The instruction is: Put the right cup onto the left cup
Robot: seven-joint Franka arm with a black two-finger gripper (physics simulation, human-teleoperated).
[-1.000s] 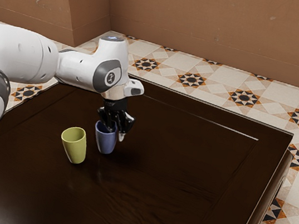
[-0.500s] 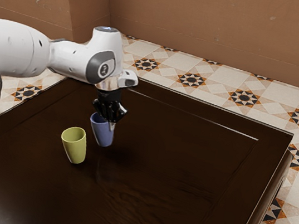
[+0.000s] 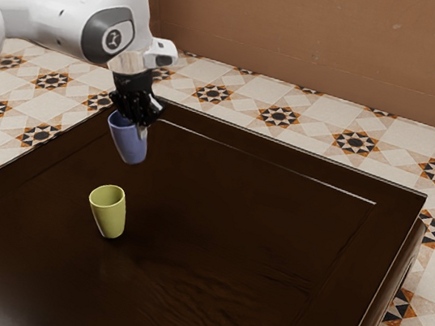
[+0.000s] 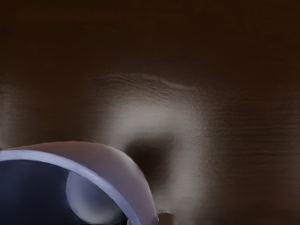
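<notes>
A plain brown wall (image 3: 319,31) stands far behind the green cup (image 3: 109,214), and a tiled floor (image 3: 314,116) patterned with dark and orange stars lies between the two, beyond the dark wooden table (image 3: 274,221). The green cup stands upright on that table, mouth up, and we take it as our mark for everything else. Our arm (image 3: 113,37) comes in from the exterior view's left, higher in that view than the green cup.

The blue cup (image 3: 129,140), the one we are to place, hangs in our gripper (image 3: 136,125), up off the table. In the exterior view it is above the green cup and slightly toward that view's right, with open space between its base and the green cup's rim. It hangs mouth up, leaning a little, its mouth toward the exterior view's left. It is neither in nor on the green cup; the two are apart.

Our fingers (image 3: 142,130) are closed on the blue cup at its rim, pinching the wall near the top. The pale tip of one finger lies against the outside; how the other sits we cannot tell.

In the wrist view we look past the blue cup's curved, pale rim, partly into its dark inside, where a lighter rounded patch shows. Outside that rim, the table's grain carries a soft pale sheen around a dark patch.
</notes>
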